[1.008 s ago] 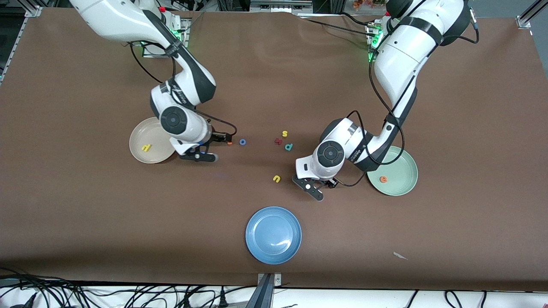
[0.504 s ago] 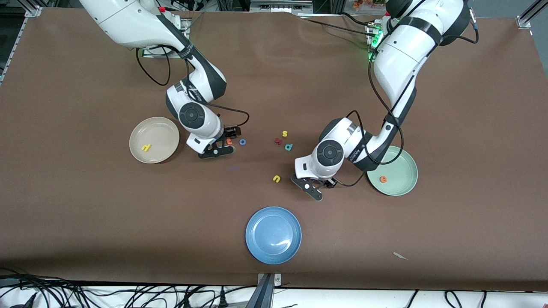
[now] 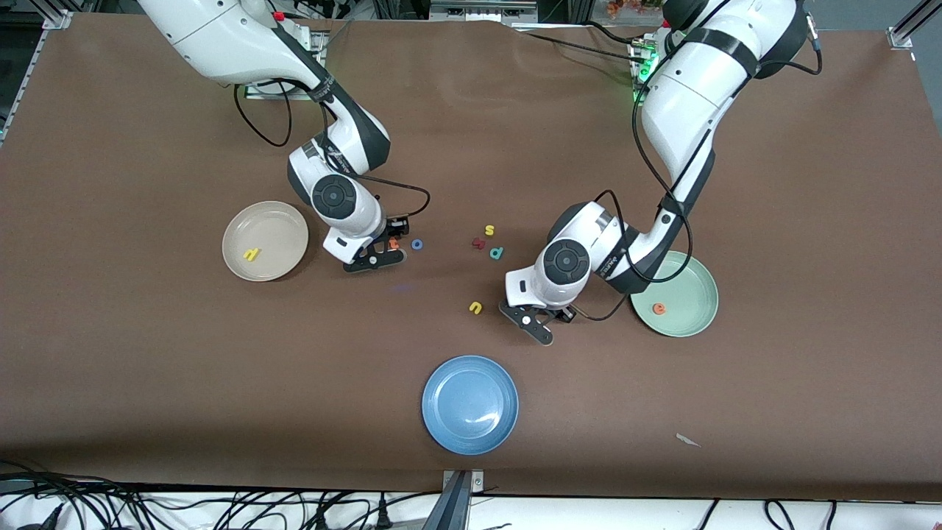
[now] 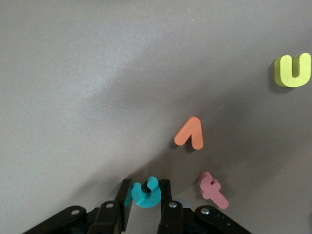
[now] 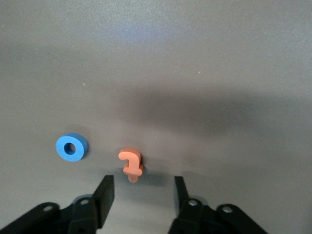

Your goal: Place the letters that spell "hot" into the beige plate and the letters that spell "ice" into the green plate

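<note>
Left gripper (image 4: 145, 207): down at the table between the blue plate (image 3: 469, 404) and the green plate (image 3: 675, 294), fingers clamped on the teal c (image 4: 146, 192).
Right gripper (image 5: 141, 195): low beside the beige plate (image 3: 265, 241), fingers spread either side of the orange t (image 5: 130, 163), not touching it.
Blue o (image 5: 71, 146): on the cloth just beside the t.
Yellow h (image 3: 252, 255): in the beige plate.
Orange e (image 3: 659, 309): in the green plate.
Orange v (image 4: 190, 133), pink letter (image 4: 212, 190), yellow u (image 4: 293, 70): loose near the c.
</note>
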`<state>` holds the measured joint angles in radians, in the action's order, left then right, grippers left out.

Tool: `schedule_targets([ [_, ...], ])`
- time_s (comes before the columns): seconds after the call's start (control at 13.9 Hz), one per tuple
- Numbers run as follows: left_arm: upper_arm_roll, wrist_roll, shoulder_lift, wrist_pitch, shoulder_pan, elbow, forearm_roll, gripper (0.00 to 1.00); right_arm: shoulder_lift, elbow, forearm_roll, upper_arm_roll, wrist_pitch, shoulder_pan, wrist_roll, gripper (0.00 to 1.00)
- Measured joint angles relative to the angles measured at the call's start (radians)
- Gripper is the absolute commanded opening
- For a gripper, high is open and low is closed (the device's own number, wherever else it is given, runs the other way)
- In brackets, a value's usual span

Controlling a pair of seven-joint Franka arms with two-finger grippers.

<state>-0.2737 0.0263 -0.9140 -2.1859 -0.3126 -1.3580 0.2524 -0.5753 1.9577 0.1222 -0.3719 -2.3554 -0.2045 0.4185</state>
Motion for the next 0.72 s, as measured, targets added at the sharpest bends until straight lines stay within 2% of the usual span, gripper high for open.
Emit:
schedule_targets([
  [0.14,0.002,0.000,0.011,0.033,0.008,0.003,0.000,0.09,-0.008,0.000,0.000,0.000,-0.020,-0.004,0.000,0.56],
  [0.29,0.005,0.000,0.041,0.124,0.024,0.007,0.001,0.10,-0.021,0.002,0.000,0.000,-0.053,-0.011,0.007,0.56],
  [0.36,0.009,0.000,0.061,0.163,0.037,0.008,0.001,0.12,-0.027,0.002,0.000,0.000,-0.064,-0.013,0.010,0.52],
  [0.58,0.013,0.019,0.124,0.283,0.114,0.006,0.002,0.13,-0.031,0.002,0.007,0.001,-0.070,-0.013,0.012,0.28],
  [0.72,0.013,0.057,0.150,0.310,0.188,-0.014,0.002,0.14,-0.028,0.001,0.013,0.005,-0.070,-0.013,0.013,0.14],
])
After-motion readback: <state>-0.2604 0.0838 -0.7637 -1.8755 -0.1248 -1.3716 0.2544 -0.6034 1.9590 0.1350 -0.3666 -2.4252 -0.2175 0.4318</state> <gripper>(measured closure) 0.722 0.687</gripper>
